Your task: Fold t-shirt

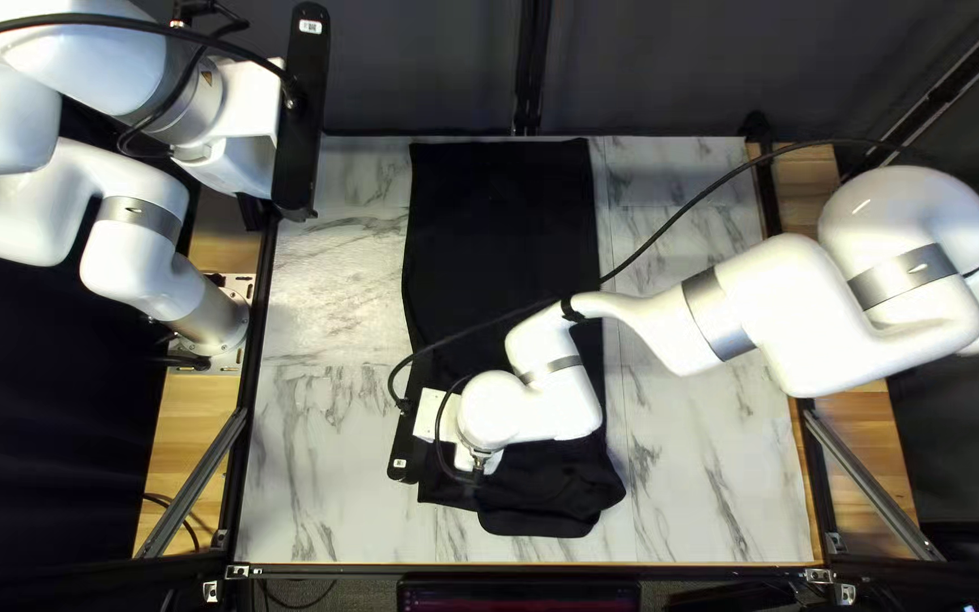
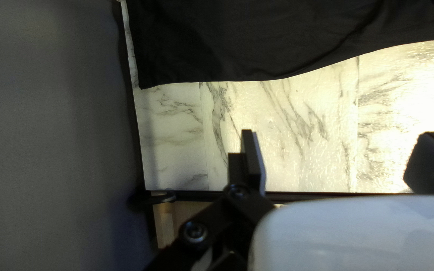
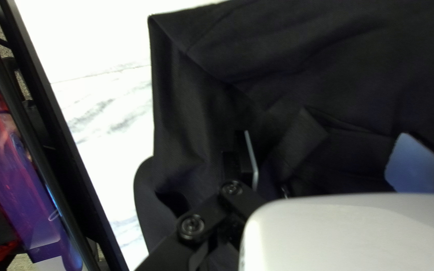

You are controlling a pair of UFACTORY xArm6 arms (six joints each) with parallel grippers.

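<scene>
The black t-shirt [image 1: 501,227] lies lengthwise on the table, its near end bunched and folded over itself under my right arm. My right gripper [image 1: 478,467] is low over that bunched part. In the right wrist view, my right gripper [image 3: 330,160] is open above creased cloth [image 3: 297,60], with a loose flap between its fingers. My left gripper [image 1: 249,212] is raised at the table's left edge. In the left wrist view, my left gripper [image 2: 340,160] stands open over bare marble, beside the shirt's side edge [image 2: 277,40].
Marble tabletop [image 1: 331,453] shows on both sides of the shirt. My right arm [image 1: 739,306] reaches across the shirt from the right, trailing a black cable. A dark frame rail [image 3: 71,150] runs along the near edge. Dark curtain [image 2: 51,125] hangs past the far edge.
</scene>
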